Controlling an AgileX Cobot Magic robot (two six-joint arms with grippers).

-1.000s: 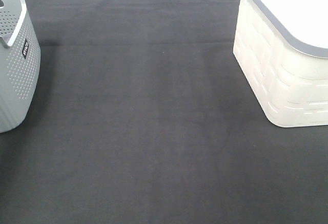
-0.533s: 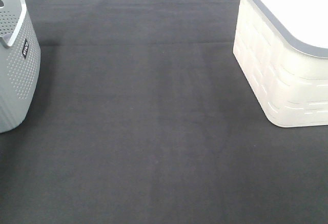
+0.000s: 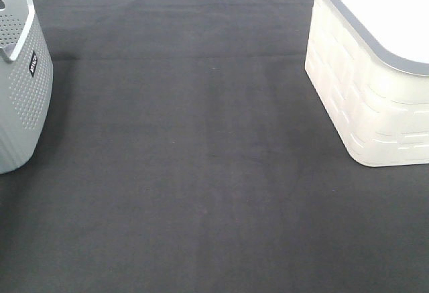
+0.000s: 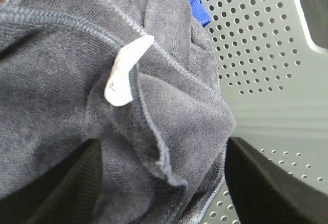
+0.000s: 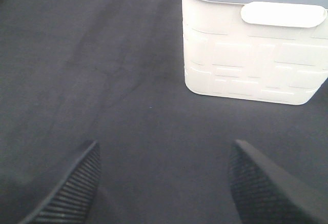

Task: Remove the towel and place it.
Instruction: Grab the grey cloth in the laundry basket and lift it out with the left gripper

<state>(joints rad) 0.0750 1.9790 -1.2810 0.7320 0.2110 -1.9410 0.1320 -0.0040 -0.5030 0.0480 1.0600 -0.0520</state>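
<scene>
On the dark mat [image 3: 201,172] stand a white basket [image 3: 375,105] and a grey perforated basket [image 4: 266,55], where the towel [image 4: 66,80] lies bunched, its white tag [image 4: 125,70] showing. My left gripper [image 4: 161,183] straddles a fold of it with jaws apart. My right gripper [image 5: 164,183] gapes above the mat.

Grey basket [image 3: 23,98], cream bin [image 3: 362,105], black mat [image 3: 201,172].

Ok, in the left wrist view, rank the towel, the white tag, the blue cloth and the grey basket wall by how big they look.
1. towel
2. grey basket wall
3. white tag and blue cloth: too alike to rank, and the cloth is mostly hidden.
</scene>
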